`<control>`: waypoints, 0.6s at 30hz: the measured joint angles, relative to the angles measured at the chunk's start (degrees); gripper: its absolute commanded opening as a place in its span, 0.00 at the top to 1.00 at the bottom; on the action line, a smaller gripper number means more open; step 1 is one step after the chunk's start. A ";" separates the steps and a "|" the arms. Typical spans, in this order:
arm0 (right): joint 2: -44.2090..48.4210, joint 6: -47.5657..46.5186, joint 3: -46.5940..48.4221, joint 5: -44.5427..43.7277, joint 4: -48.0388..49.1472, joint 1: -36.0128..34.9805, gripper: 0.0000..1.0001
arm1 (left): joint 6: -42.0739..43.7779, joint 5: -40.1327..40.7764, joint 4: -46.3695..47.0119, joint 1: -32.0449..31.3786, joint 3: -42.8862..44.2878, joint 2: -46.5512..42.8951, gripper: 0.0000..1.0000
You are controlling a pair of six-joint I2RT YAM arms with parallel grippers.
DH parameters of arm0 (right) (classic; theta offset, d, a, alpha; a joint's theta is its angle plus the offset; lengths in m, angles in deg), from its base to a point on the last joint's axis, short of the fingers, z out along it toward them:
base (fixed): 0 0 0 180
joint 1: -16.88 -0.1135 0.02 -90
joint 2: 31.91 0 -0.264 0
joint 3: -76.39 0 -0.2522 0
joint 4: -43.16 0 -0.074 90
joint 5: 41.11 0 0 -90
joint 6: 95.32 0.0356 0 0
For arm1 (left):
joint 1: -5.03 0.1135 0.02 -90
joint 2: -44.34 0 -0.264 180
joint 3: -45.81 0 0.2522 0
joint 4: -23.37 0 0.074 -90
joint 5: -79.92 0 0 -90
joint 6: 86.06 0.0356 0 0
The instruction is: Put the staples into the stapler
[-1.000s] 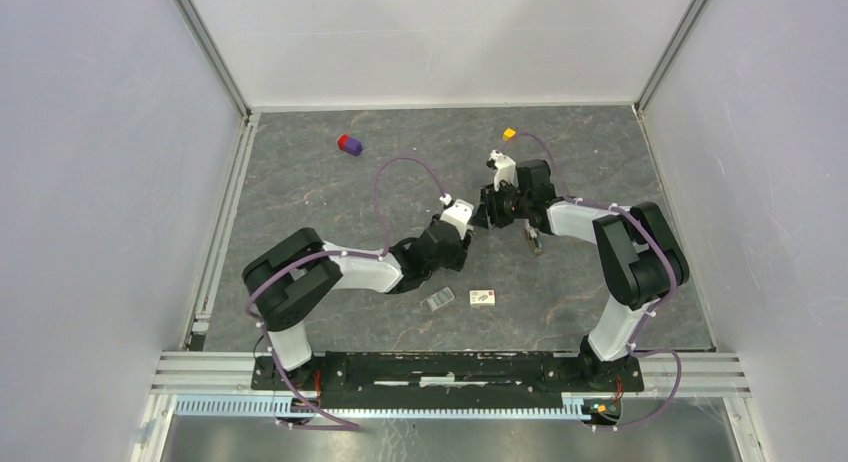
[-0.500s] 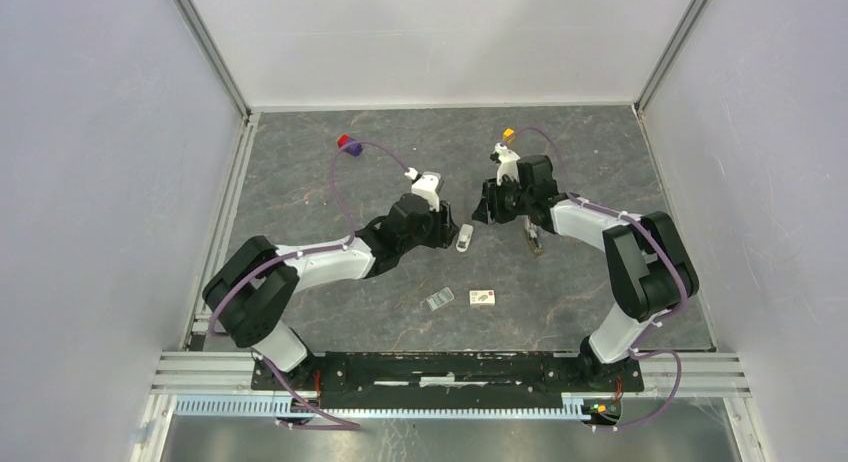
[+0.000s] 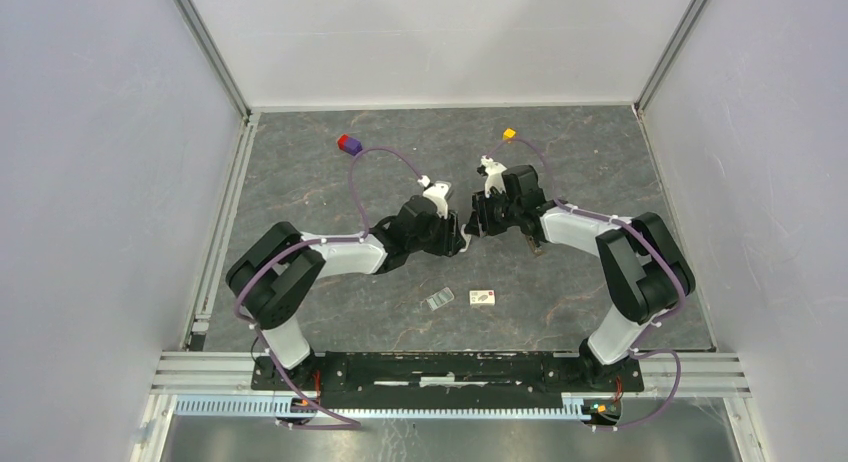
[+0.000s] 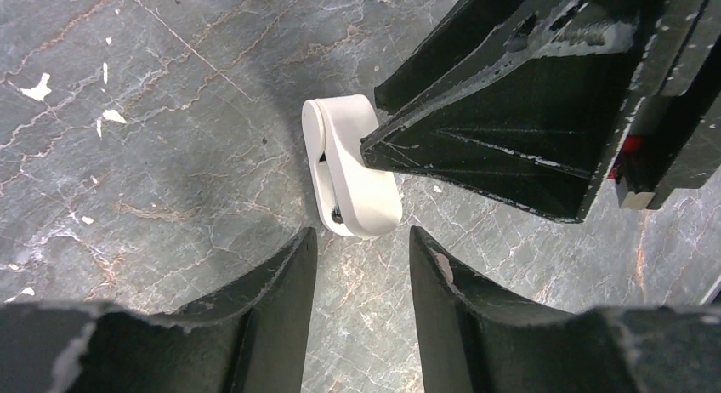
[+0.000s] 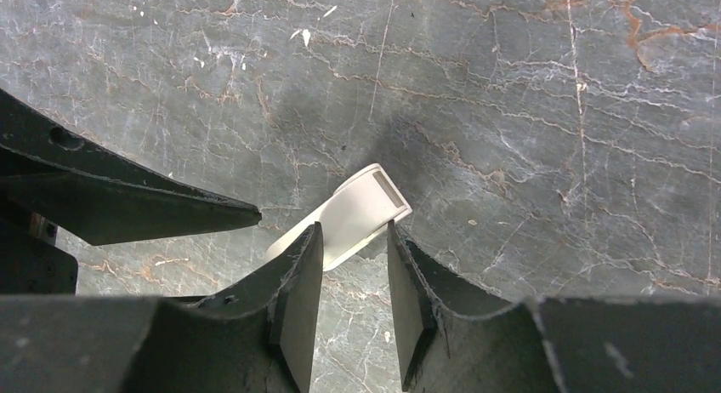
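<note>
The white stapler (image 4: 353,168) lies on its side on the grey table, between the two grippers. My left gripper (image 4: 364,240) is open and empty, its tips just short of the stapler's near end. My right gripper (image 5: 353,236) is open, and its two fingertips straddle one end of the stapler (image 5: 357,210) just above the table. The right gripper's fingers (image 4: 510,112) also show in the left wrist view, at the stapler's far side. In the top view both grippers (image 3: 455,234) (image 3: 477,222) meet at mid-table and mostly hide the stapler.
A small white staple box (image 3: 483,298) and a grey staple strip (image 3: 437,300) lie on the table nearer the arm bases. A small brownish object (image 3: 533,244) lies beside the right arm. A purple-red cube (image 3: 348,144) and a yellow cube (image 3: 509,134) sit far back.
The left gripper drew back left, leaving the stapler on the table, then came back close to it. The right gripper moved slightly left to the stapler.
</note>
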 measured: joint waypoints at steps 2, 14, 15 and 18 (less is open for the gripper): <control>0.00 0.07 0.00 -0.24 0.15 -0.15 0.62 | 0.00 -0.20 0.04 0.00 0.00 0.31 0.53; 0.39 0.76 -2.14 -2.32 2.89 -0.90 0.63 | -0.22 -0.70 2.75 -0.28 -0.68 2.82 0.68; 0.48 0.79 -2.29 -2.54 3.15 -0.90 0.63 | -0.37 -0.68 3.58 -0.35 -1.05 2.97 0.67; 0.66 0.79 -2.38 -2.97 3.28 -1.05 0.62 | -0.61 -0.68 5.05 -0.37 -2.08 2.97 0.62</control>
